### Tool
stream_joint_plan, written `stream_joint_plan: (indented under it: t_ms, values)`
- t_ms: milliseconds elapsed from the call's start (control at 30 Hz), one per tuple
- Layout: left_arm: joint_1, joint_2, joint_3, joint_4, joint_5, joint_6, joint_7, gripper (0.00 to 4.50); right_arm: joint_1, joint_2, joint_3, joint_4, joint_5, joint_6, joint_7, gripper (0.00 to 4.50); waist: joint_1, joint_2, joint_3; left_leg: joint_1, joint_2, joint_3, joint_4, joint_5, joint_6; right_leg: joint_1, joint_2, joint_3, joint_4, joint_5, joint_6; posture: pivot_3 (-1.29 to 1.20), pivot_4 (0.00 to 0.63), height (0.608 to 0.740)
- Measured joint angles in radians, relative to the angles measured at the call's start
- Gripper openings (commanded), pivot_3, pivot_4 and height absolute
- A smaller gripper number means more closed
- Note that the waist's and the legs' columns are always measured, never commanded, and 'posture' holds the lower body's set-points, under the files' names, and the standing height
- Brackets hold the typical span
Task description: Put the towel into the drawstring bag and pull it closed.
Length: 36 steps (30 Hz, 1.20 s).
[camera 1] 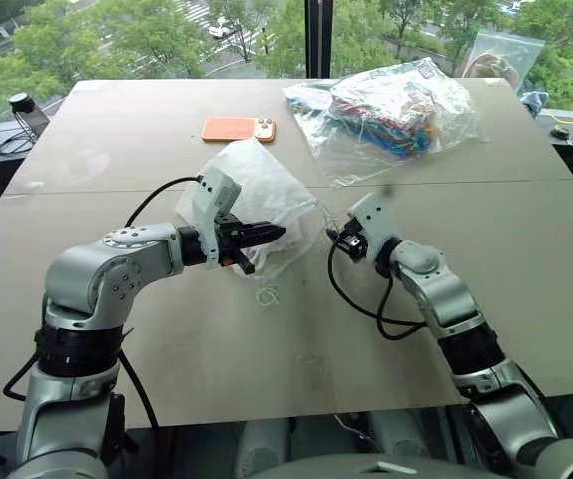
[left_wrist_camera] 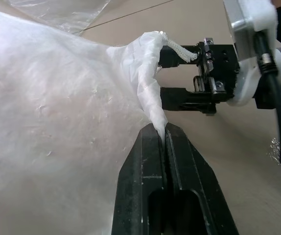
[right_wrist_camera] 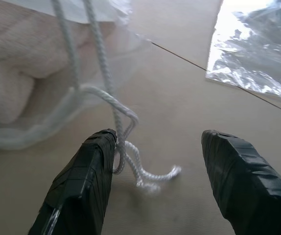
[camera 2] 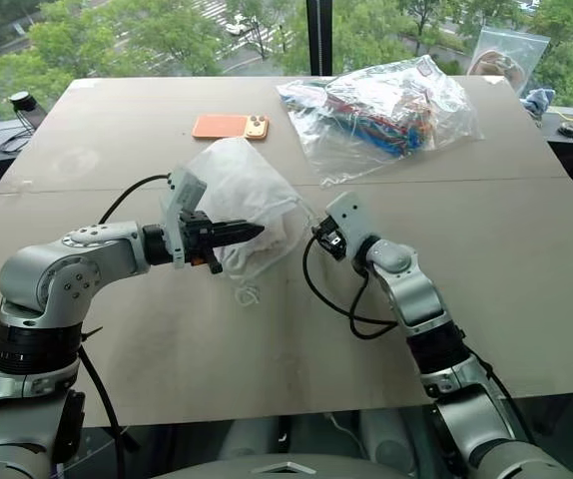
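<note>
- left gripper (camera 1: 270, 235) clenched on bag (camera 1: 257, 190) mouth edge, bag on surface (camera 1: 117, 150)
- towel (right_wrist_camera: 18, 63) inside bag
- right gripper (right_wrist_camera: 155, 147) released, beside cord (right_wrist_camera: 126, 152)

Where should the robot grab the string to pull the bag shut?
Probably the loose knotted end of the string, lying on the table clear of the bag. The open right gripper already faces it; the left gripper pinches the bag's edge.

Right end effector (right_wrist_camera: 157, 161) is gaping over the bench (right_wrist_camera: 179, 103), cord (right_wrist_camera: 130, 156) lying against one finger, towel (right_wrist_camera: 23, 63) showing through the bag (right_wrist_camera: 57, 117).
</note>
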Motion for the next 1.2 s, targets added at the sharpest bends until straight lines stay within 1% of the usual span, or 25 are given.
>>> stream_joint_plan:
  t_ms: [100,333,400,433,467,533,567,667,800,900,967,1000,1033,1067,1100,1133,1200]
  values:
    - [0.0,0.008,0.0,0.0,0.0,0.001,-0.001,0.0,0.001,0.009,-0.011,-0.001,-0.015,0.001,-0.039,2.28,-0.001,0.0,0.0,0.0,0.0,0.0,0.0,0.0,0.0,0.0,0.0,0.0,0.0,0.0,0.0,0.0,0.15,0.74]
    - [0.002,0.016,0.004,0.0,0.0,0.002,-0.001,0.0,0.027,-0.002,-0.013,-0.066,-0.022,0.018,-0.034,2.28,-0.003,0.0,0.0,0.0,0.0,0.0,0.0,0.0,0.0,0.0,0.0,0.0,0.0,0.0,0.0,0.0,0.15,0.74]
    - [0.002,0.016,0.004,0.0,0.001,0.002,-0.001,0.0,0.027,0.001,-0.013,-0.064,-0.023,0.014,-0.036,1.69,-0.003,0.0,0.0,0.0,0.0,0.0,0.0,0.0,0.0,0.0,0.0,0.0,0.0,0.0,0.0,0.0,0.15,0.74]
    - [0.002,0.016,0.004,0.0,0.001,0.002,-0.001,0.0,0.027,0.005,-0.013,-0.059,-0.023,0.006,-0.037,1.5,-0.003,0.0,0.0,0.0,0.0,0.0,0.0,0.0,0.0,0.0,0.0,0.0,0.0,0.0,0.0,0.0,0.15,0.74]
    - [0.002,0.016,0.004,0.0,0.001,0.002,-0.001,0.0,0.027,0.008,-0.014,-0.055,-0.024,0.0,-0.038,1.15,-0.003,0.0,0.0,0.0,0.0,0.0,0.0,0.0,0.0,0.0,0.0,0.0,0.0,0.0,0.0,0.0,0.15,0.74]
    - [0.002,0.016,0.004,0.0,0.001,0.002,-0.001,0.0,0.022,0.022,-0.014,-0.031,-0.02,-0.027,-0.033,0.17,-0.003,0.0,0.0,0.0,0.0,0.0,0.0,0.0,0.0,0.0,0.0,0.0,0.0,0.0,0.0,0.0,0.15,0.74]
    - [0.002,0.016,0.004,0.0,0.001,0.002,-0.001,0.0,0.021,0.026,-0.013,-0.02,-0.018,-0.039,-0.029,0.08,-0.003,0.0,0.0,0.0,0.0,0.0,0.0,0.0,0.0,0.0,0.0,0.0,0.0,0.0,0.0,0.0,0.15,0.74]
    - [0.001,0.016,0.004,0.0,0.002,0.002,-0.003,0.0,0.021,0.025,-0.012,-0.002,-0.02,-0.069,-0.016,0.08,-0.003,0.0,0.0,0.0,0.0,0.0,0.0,0.0,0.0,0.0,0.0,0.0,0.0,0.0,0.0,0.0,0.15,0.74]
    - [-0.007,0.007,0.008,0.03,-0.007,0.002,-0.017,0.0,0.028,-0.005,-0.023,-0.021,-0.029,-0.076,-0.016,0.08,0.0,0.0,0.0,0.0,0.0,0.0,0.0,0.0,0.0,0.0,0.0,0.0,0.0,0.0,0.0,0.0,0.15,0.74]
    - [-0.017,0.004,0.058,0.09,-0.055,0.03,-0.05,0.79,0.061,-0.041,-0.041,-0.127,-0.04,-0.048,-0.019,0.0,-0.002,0.0,0.0,0.0,0.0,0.0,0.0,0.0,0.0,0.0,0.0,0.0,0.0,0.0,0.0,0.0,0.15,0.74]
    - [-0.011,0.04,0.093,0.099,-0.086,0.034,-0.093,1.64,0.079,-0.052,-0.061,-0.196,-0.041,-0.013,-0.02,0.0,-0.008,0.0,0.0,0.0,0.001,0.0,0.0,0.0,0.0,-0.001,0.001,0.0,0.0,0.0,0.0,0.0,0.15,0.74]
    - [0.004,0.067,0.112,0.098,-0.092,0.033,-0.116,2.17,0.084,-0.055,-0.065,-0.225,-0.041,0.005,-0.02,0.0,-0.01,0.0,0.0,0.001,0.001,0.0,-0.001,0.0,0.0,-0.001,0.001,0.001,0.001,0.0,0.0,0.0,0.15,0.74]
    - [0.044,0.107,0.139,0.096,-0.095,0.025,-0.145,2.73,0.091,-0.056,-0.067,-0.258,-0.04,0.025,-0.019,0.0,-0.014,0.0,0.0,0.002,0.001,0.001,-0.002,0.0,0.0,-0.001,0.001,0.003,0.001,0.0,0.0,0.0,0.15,0.74]
    - [0.09,0.141,0.156,0.094,-0.093,0.02,-0.17,3.12,0.1,-0.058,-0.069,-0.28,-0.04,0.037,-0.019,0.0,-0.016,0.0,0.0,0.002,0.001,0.001,-0.003,0.0,0.0,-0.001,0.001,0.003,0.001,0.0,0.0,0.0,0.15,0.74]
    - [0.186,0.202,0.179,0.073,-0.085,-0.002,-0.218,3.67,0.106,-0.058,-0.066,-0.305,-0.04,0.057,-0.017,0.0,-0.025,0.0,0.0,0.002,0.001,0.002,-0.004,0.0,0.0,-0.002,0.001,0.004,0.001,0.0,-0.001,0.0,0.15,0.74]
    - [0.245,0.231,0.183,0.064,-0.076,-0.009,-0.246,3.67,0.116,-0.063,-0.071,-0.32,-0.04,0.068,-0.018,0.0,-0.024,0.001,0.0,0.002,0.001,0.002,-0.004,0.0,0.0,-0.003,0.001,0.004,0.001,0.0,-0.001,0.0,0.15,0.74]
    - [0.471,0.301,0.191,-0.02,-0.015,-0.097,-0.329,3.67,0.124,-0.064,-0.07,-0.338,-0.041,0.095,-0.018,0.0,-0.024,0.001,0.0,0.0,0.001,0.004,-0.004,0.0,0.0,-0.004,0.0,0.005,0.0,0.0,-0.001,0.0,0.15,0.74]
